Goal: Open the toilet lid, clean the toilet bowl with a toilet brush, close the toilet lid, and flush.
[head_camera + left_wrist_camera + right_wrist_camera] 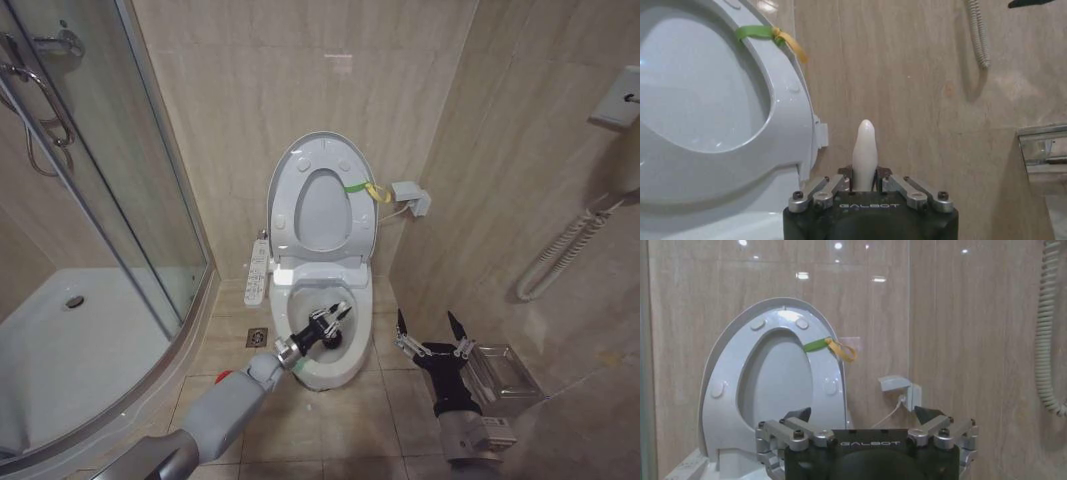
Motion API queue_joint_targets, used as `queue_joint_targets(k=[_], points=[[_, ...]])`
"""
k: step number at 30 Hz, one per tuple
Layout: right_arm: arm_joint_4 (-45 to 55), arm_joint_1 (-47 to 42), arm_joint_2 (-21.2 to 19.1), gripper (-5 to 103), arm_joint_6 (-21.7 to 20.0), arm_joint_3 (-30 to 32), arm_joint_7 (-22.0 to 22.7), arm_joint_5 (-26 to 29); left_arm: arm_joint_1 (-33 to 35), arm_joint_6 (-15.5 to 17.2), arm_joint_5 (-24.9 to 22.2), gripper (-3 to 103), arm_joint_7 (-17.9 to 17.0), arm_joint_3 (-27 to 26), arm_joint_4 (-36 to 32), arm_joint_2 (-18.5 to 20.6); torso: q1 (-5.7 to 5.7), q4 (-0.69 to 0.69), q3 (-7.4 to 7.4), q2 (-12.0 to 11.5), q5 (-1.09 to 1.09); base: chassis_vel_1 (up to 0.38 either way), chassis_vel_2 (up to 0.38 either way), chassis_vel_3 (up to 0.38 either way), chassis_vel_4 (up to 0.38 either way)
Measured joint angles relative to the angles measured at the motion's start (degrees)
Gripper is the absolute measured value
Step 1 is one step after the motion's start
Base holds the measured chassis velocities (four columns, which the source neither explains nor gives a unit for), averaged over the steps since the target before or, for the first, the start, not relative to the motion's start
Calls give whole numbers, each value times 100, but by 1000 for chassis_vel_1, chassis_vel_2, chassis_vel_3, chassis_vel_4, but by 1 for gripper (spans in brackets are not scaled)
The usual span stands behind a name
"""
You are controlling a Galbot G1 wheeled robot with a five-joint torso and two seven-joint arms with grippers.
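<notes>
Nearest the head camera, at the lower right of the frame, the right gripper (433,334) is hanging over the floor tiles with its jaws spread wide and nothing between them; in its own wrist view the right gripper (863,415) is showing its two dark tips far apart. Just beyond it, a shiny metal holder is mounted on the right-hand wall. From the lower left of the head frame the left arm is reaching diagonally toward the centre, and the left gripper (333,322) is sitting over the open toilet bowl (345,370), its jaws closed narrowly on the toilet brush (865,155), whose pale handle is standing up between the jaws in the left wrist view; the left gripper (864,175) is clamping that handle near its base, and the dark brush head is showing in the bowl. The toilet lid (283,180) is standing upright against the back wall in the upper centre of the head frame, with the seat raised against it and a yellow-green band (362,187) tied at its right edge. The same toilet lid (710,385) is rising at the centre left of the right wrist view. A long white button panel (257,270) is lying along the bowl's left side, and a glass shower door (110,200) is filling the left of the head frame.
</notes>
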Motion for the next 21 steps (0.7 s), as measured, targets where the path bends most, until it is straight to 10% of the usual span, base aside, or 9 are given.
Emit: queue_joint_targets(k=[6, 14, 21], points=[[0, 0, 0, 100, 0, 0, 0, 0, 72, 216, -222, 22, -140, 73, -904, 161, 0, -3, 0, 0, 0, 0, 0, 0, 0], [0, 0, 0, 100, 0, 0, 0, 0, 41, -13, 31, 22, -66, 7, 9, -31, 0, 1, 0, 0, 1, 0, 0, 0, 0], [0, 0, 0, 100, 0, 0, 0, 0, 107, 88, -129, 22, -64, 35, -501, 131, 0, -2, -1, 1, 0, 0, 0, 0, 0]])
